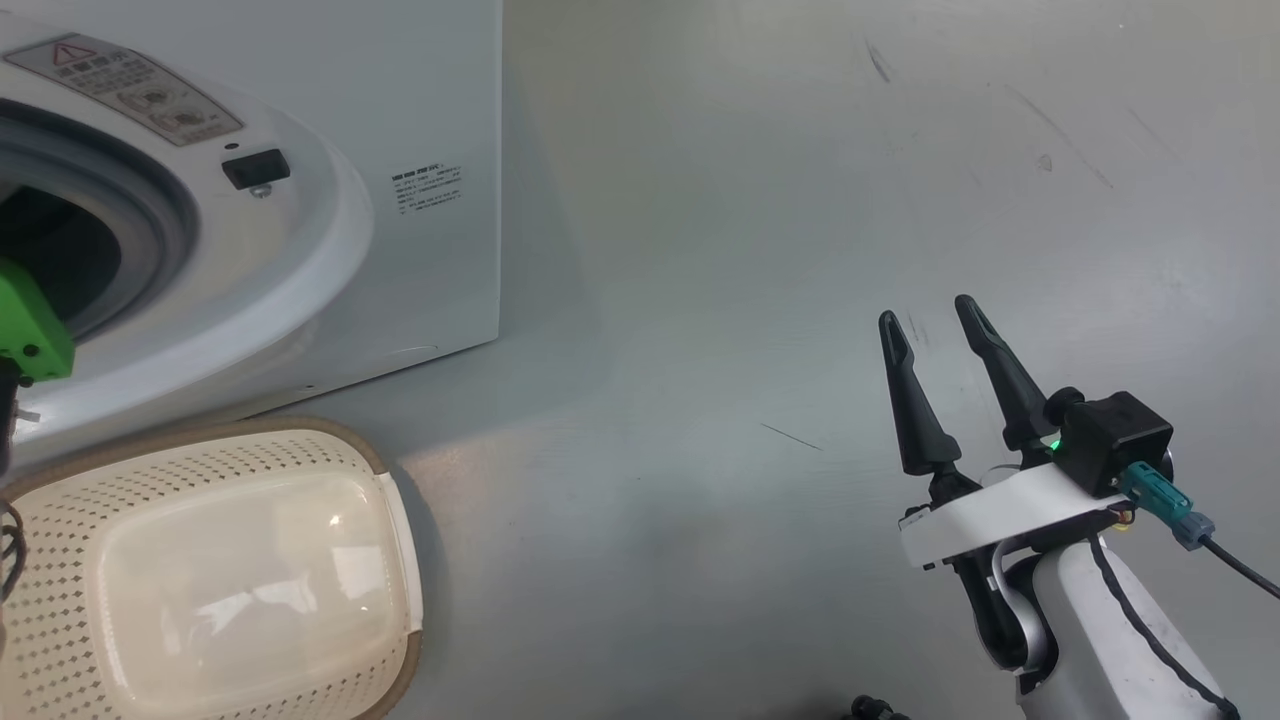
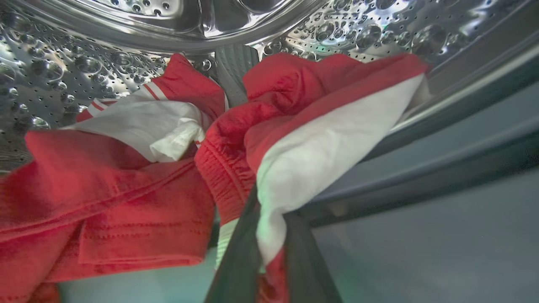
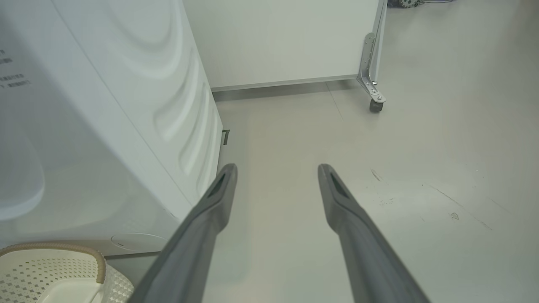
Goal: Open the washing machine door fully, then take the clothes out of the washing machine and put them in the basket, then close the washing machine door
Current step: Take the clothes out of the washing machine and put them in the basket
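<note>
Where the left pincer sits: inside the perforated steel drum, its two dark fingers close together on a fold of the clothes.
Left pincer's hold: red-and-white fabric is pinched between the fingers and runs up from them.
Clothes: bright red garments with white panels and thin stripes are heaped in the drum. One white-and-red fold reaches toward the grey rubber ring on the right of the left wrist view.
Washing machine: white, at the far left, with its round opening uncovered.
Basket: cream, perforated and brown-rimmed, on the floor just on the near side of the machine's front, below the opening.
Right pincer: fingers spread wide with nothing between them, above the floor and well to the right of the machine and basket.
Floor: grey and scuffed.
</note>
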